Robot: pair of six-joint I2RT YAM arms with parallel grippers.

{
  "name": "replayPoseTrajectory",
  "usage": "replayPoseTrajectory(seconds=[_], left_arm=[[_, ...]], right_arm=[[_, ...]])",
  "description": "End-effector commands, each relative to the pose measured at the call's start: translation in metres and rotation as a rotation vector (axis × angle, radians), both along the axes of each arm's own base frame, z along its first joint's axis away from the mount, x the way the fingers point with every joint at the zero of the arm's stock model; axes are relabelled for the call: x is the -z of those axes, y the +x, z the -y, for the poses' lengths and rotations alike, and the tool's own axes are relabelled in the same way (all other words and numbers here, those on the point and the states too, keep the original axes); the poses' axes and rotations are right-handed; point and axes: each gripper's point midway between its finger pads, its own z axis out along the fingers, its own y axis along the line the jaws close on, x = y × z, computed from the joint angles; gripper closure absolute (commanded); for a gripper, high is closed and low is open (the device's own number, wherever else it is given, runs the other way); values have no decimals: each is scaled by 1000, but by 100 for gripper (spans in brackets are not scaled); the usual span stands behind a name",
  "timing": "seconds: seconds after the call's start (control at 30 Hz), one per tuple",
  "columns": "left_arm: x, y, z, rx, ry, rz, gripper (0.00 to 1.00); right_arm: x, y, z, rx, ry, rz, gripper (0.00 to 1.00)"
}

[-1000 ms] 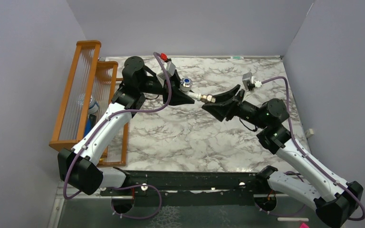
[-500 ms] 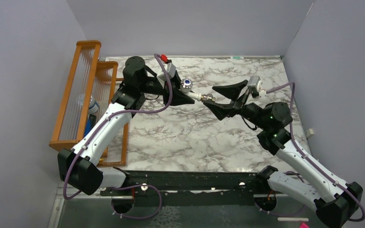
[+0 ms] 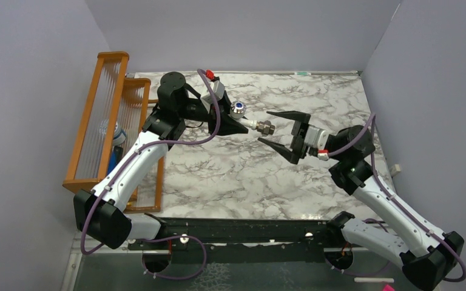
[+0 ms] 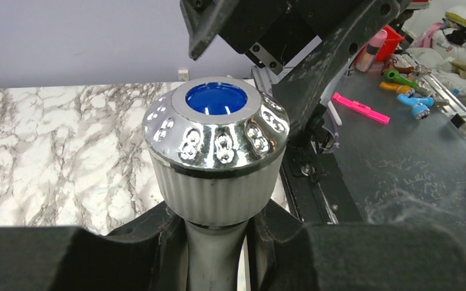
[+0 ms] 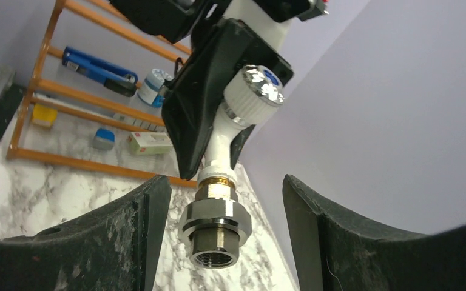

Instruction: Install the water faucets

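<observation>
Top external view gives me one orange wooden rack (image 3: 106, 115) at the left edge of the marble worktop (image 3: 230, 173), and I place everything else from that rack. Just right of the rack, my left hand (image 3: 243, 125) is pinching the single water faucet (image 3: 250, 122) by its white body. It holds the faucet up off the worktop, with the threaded end pointing away from the rack.

On the left wrist view, both fingers are pressed against the white stem below the one round silvery knob (image 4: 215, 151), and its one blue centre dot (image 4: 216, 98) faces the lens.

One grey nut fitting (image 5: 215, 227) sits on the faucet's far end, under a brass collar (image 5: 217, 180).

My right hand (image 3: 263, 127) is on the side of the faucet away from the rack. Its two fingers (image 5: 148, 236) are spread wide, one on either side of the nut fitting, and I see a clear gap on both sides, so nothing is gripped there.

Through the right wrist view I count one blue-handled tool (image 5: 97, 63) and one white-and-blue roll (image 5: 151, 85) in the rack. There are a few small packets below them that I cannot identify.
</observation>
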Motion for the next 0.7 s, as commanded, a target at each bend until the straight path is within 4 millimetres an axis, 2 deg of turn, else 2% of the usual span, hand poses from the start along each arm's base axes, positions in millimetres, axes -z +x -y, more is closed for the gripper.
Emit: replayPoseTrajectory(seconds=[0.0, 0.1, 0.67], left_arm=[[-21, -11, -2, 39, -41, 100, 100], [-20, -11, -2, 40, -40, 99, 100], [-22, -10, -1, 42, -42, 100, 100]], right_arm=[[17, -11, -7, -71, -144, 200, 28], [23, -7, -7, -54, -170, 243, 29], [23, 8, -4, 32, -149, 292, 48]])
